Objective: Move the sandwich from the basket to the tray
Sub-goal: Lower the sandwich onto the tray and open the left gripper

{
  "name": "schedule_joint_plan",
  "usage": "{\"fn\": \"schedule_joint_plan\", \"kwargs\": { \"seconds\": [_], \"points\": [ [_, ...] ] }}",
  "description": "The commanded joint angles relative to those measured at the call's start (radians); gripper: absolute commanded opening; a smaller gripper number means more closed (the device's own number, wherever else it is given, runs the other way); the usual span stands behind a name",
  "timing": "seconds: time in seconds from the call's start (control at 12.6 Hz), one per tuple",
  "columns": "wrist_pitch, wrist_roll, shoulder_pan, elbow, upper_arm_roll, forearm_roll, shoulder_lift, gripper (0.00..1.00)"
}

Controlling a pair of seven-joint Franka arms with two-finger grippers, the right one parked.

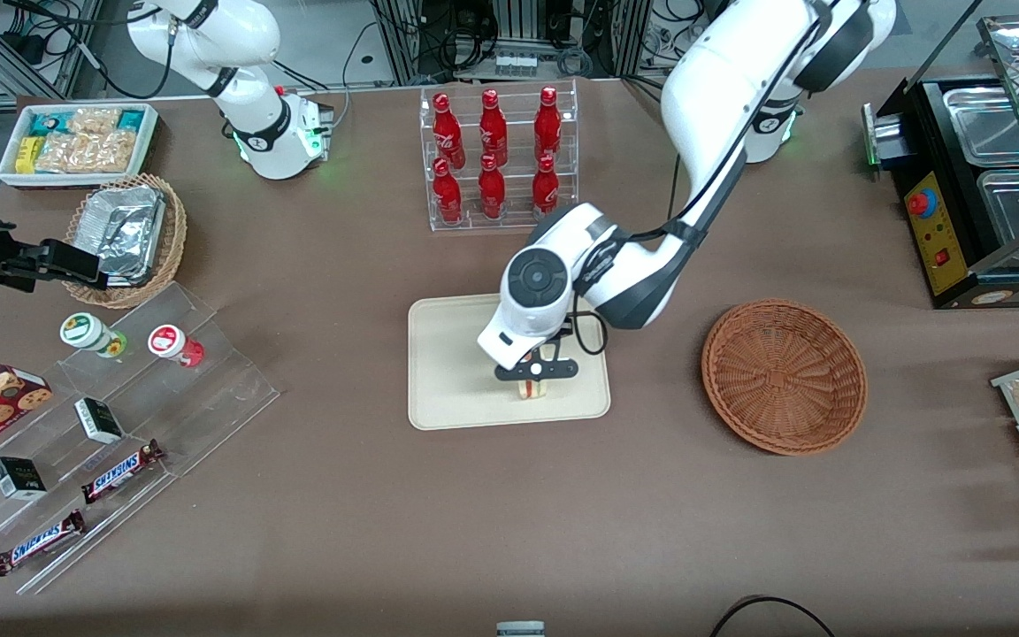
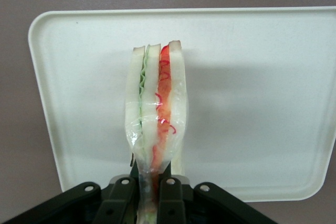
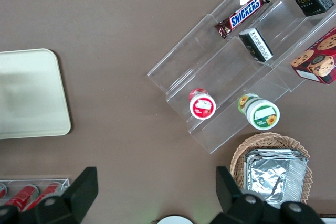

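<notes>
My left gripper hangs over the cream tray, shut on the sandwich. In the left wrist view the gripper pinches the wrapped wedge by its narrow end; pale bread with green and red-orange layers points out over the tray. I cannot tell whether the sandwich touches the tray. The reddish-brown wicker basket stands empty beside the tray, toward the working arm's end of the table. The tray's corner also shows in the right wrist view.
A clear rack of red bottles stands farther from the front camera than the tray. Acrylic steps with snack bars and cups, a tan basket with foil and a white snack bin lie toward the parked arm's end.
</notes>
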Motion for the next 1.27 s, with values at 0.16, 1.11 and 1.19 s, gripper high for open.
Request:
{"fn": "schedule_joint_plan", "kwargs": {
  "seconds": [0.16,1.11,1.19],
  "points": [
    [-0.094,-0.036,-0.048,0.193,0.016,0.024,0.116,0.0],
    [-0.066,-0.111,-0.061,0.177,0.015,0.037,0.139,0.0],
    [-0.063,-0.111,-0.061,0.173,0.015,0.037,0.137,0.0]
  ]
}}
